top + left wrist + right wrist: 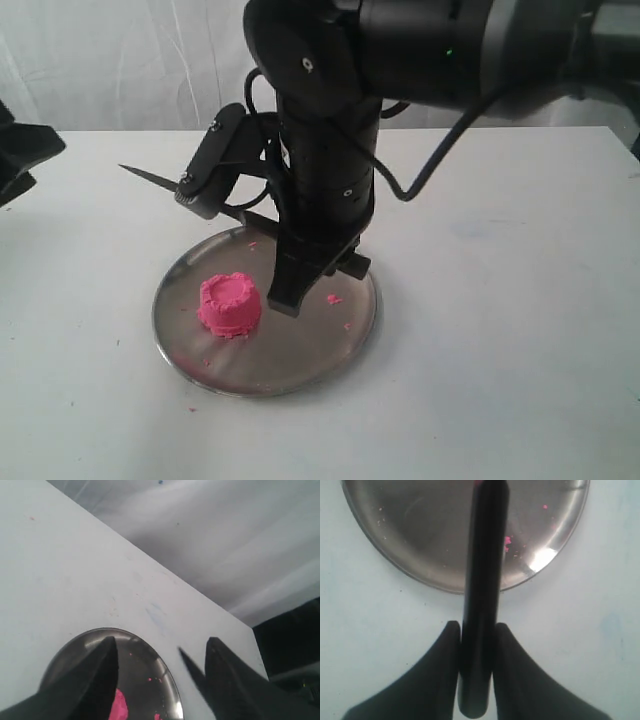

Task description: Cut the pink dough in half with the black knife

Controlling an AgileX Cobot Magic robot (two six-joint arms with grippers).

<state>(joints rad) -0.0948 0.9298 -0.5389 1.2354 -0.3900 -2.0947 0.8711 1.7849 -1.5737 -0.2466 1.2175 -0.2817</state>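
A white table (520,380) with a matte, plain top fills the exterior view, and its far edge runs straight across at 12 o'clock. A round steel plate (300,365) lies flat on it, a little toward 7 o'clock from the middle of that view. Its shallow rim rests on the tabletop all the way round. A tiny pink crumb (190,408) lies on the bare table just off the plate's rim at 7 o'clock. A faint bluish smudge (480,230) marks the surface at 2 o'clock from the plate, well apart from it.
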